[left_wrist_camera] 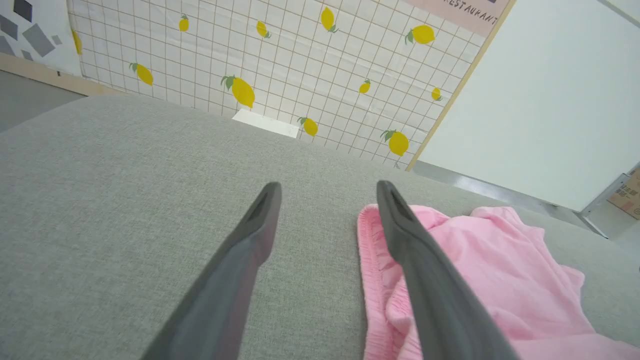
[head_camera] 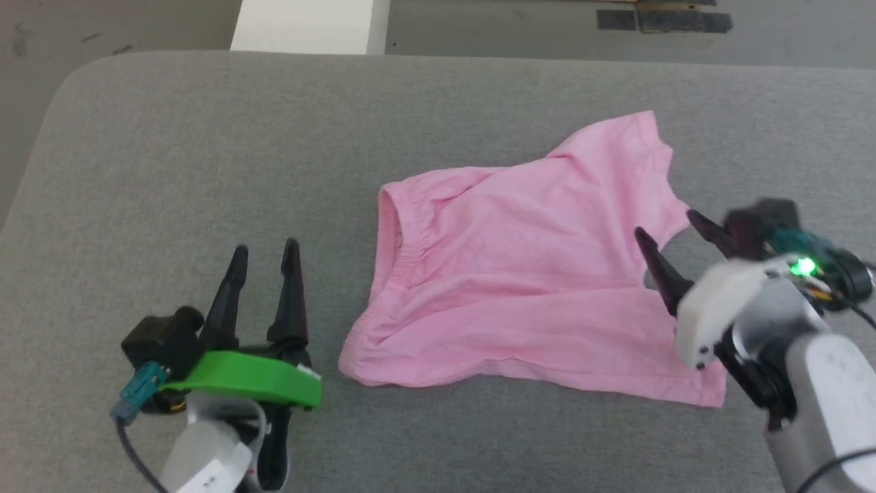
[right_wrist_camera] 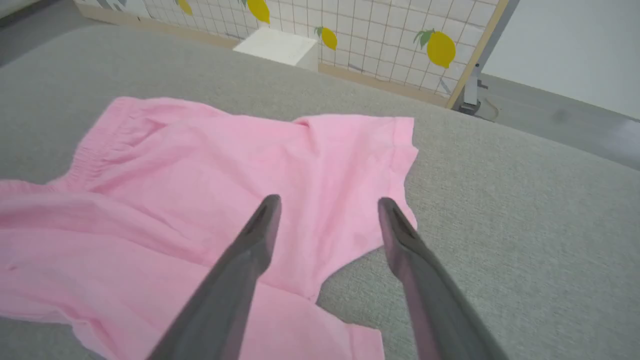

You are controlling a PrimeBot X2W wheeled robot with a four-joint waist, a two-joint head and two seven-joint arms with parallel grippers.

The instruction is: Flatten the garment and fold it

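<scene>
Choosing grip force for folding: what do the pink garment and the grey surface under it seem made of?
The garment: thin, soft, matte cloth, perhaps cotton; it lies in loose wrinkles, and its hem is gathered as if elastic. The grey surface: matte woven fabric like upholstery, judging by its fine speckled weave.

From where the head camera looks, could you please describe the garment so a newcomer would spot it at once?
Start at the wide grey fabric surface. On it lie the pink shorts, stretching from near the open left gripper to the open right gripper, gathered waistband toward the left one. They are the one pink, wrinkled thing on that plain grey.
</scene>
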